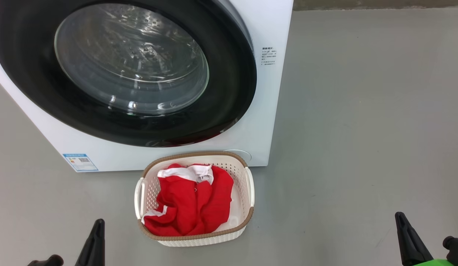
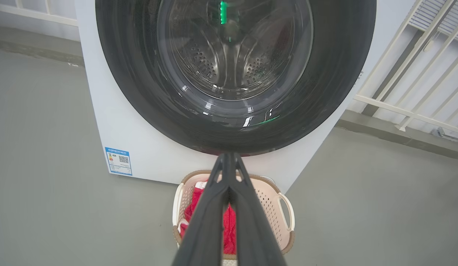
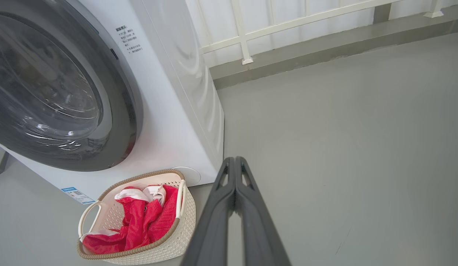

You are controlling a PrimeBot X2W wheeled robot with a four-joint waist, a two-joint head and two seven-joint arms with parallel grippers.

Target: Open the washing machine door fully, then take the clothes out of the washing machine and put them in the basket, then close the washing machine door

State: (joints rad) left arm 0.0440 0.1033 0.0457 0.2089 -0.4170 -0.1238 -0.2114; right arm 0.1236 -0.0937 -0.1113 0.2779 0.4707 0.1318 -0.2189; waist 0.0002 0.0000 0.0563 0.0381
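Task judged complete: washing machine door (image 1: 229, 92) shut, clothes (image 1: 193, 207) lay in basket (image 1: 150, 192) at door's 6 o'clock; left hand (image 2: 227, 157), right hand (image 3: 235, 159) were closed, empty.

I'm seeing the washing machine door (image 1: 229, 92) sitting shut, its glossy black rim lying flush against the white washing machine (image 1: 267, 122). The red-and-white clothes (image 1: 192, 205) are lying crumpled inside the cream basket (image 1: 244, 173), which is standing upright on the floor just before the machine.
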